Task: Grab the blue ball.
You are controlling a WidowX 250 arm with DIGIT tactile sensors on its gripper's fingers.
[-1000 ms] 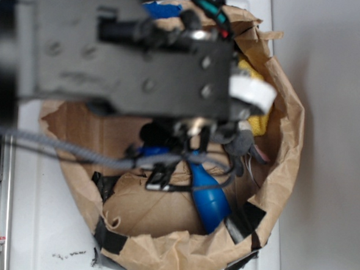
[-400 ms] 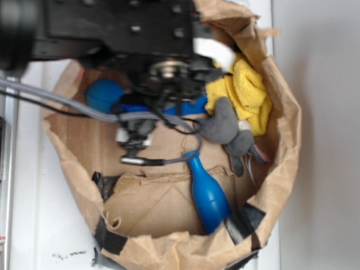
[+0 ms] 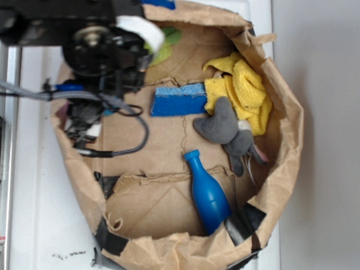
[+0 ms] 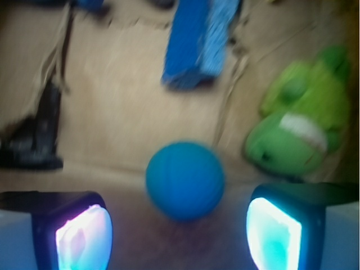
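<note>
Brown crumpled paper bag (image 3: 283, 147) fills the white surface (image 3: 40, 224), black robot arm (image 3: 59, 11) over its far left corner. Flat blue rectangular sponge (image 4: 194, 39) lies beyond, green plush toy (image 4: 301, 124) right. Small round turquoise-blue ball (image 4: 185, 180) sits centred between the wide-open fingers (image 4: 274, 233), untouched.

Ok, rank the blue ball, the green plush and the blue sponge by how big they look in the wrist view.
1. Green plush, though the frame edge may crop it.
2. Blue ball and blue sponge look alike. The ball sits nearest the camera and the sponge is cut off at the top, so I will not rank them.
</note>
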